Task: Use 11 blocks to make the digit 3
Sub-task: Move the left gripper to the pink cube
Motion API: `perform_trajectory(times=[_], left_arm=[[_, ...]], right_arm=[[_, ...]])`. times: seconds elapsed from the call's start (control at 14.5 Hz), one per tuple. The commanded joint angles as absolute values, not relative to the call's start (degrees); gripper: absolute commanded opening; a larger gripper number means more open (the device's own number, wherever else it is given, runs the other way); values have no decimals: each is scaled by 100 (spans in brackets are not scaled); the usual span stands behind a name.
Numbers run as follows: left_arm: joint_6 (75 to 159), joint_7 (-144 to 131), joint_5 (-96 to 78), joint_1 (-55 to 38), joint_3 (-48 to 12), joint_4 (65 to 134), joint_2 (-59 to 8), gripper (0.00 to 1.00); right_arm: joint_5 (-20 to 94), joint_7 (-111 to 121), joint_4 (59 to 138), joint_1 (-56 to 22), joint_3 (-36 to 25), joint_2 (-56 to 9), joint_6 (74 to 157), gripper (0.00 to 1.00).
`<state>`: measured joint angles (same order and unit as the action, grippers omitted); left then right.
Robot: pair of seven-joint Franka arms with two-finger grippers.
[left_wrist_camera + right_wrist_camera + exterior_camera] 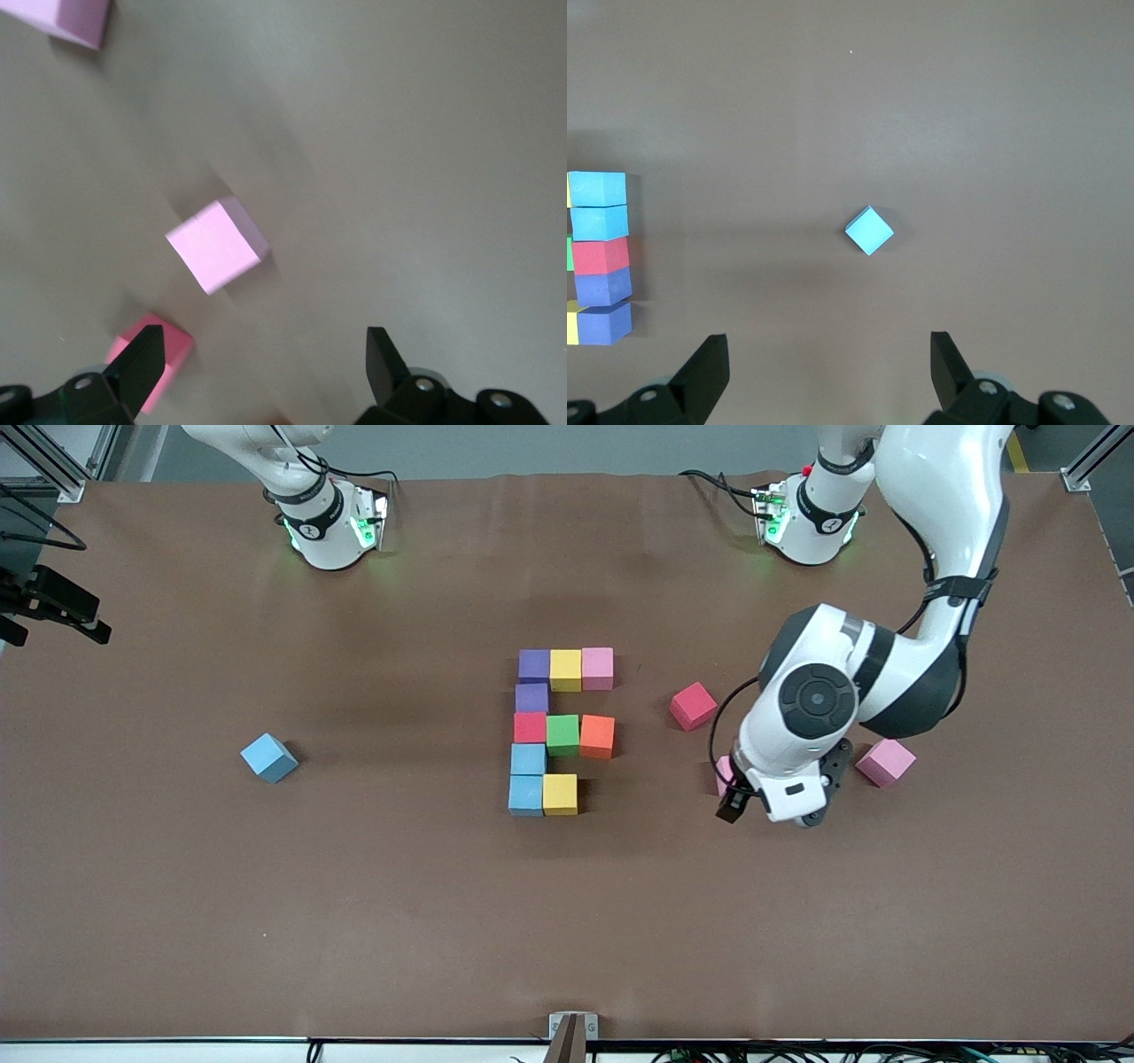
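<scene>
- the blocks (562, 731) of the digit 3 lie in the middle of the table: ten cubes touching, the lowest bar has only two.
- a loose blue block (268, 757) lies toward the right arm's end.
- the left gripper (261, 359) hangs with jaws wide, holding nothing, over a pink block (216, 244); a red block (693, 705) and another pink block (885, 762) are near.
- the right gripper (828, 363) waits, fingers apart and empty, high over the table.

10 blocks (562, 729) touch in a part-built digit 3; 4 loose cubes (269, 757) lie apart.

White arms, black joints and cables (green-lit bases), black fingers (142, 363).
</scene>
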<state>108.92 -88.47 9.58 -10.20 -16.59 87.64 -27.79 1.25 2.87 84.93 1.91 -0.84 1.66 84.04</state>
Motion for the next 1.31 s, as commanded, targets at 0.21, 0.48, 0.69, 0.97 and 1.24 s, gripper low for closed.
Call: perform_trajectory(times=[0.21,0.48,0.69,0.97,1.24], left_arm=[[11345,-7754,1046,-335,-1687,10334,-1794,100],[11829,-7033,1046,78,-1688,11169,-1398,99],[12539,-6610,1046,359,-1696,11907,-1152,99],[13208,-6267,1046,580,-1696,12453,-1178,99],[13649,-6144,1046,554,-1705,12648,-1326,99]], right_arm=[[79,316,8429,272,0,141,8350,100],[79,316,8429,299,-9,149,8332,100],[79,316,8429,299,-9,141,8341,100],[79,316,8429,290,-9,141,8332,100],[70,316,8429,290,-9,141,8332,100]])
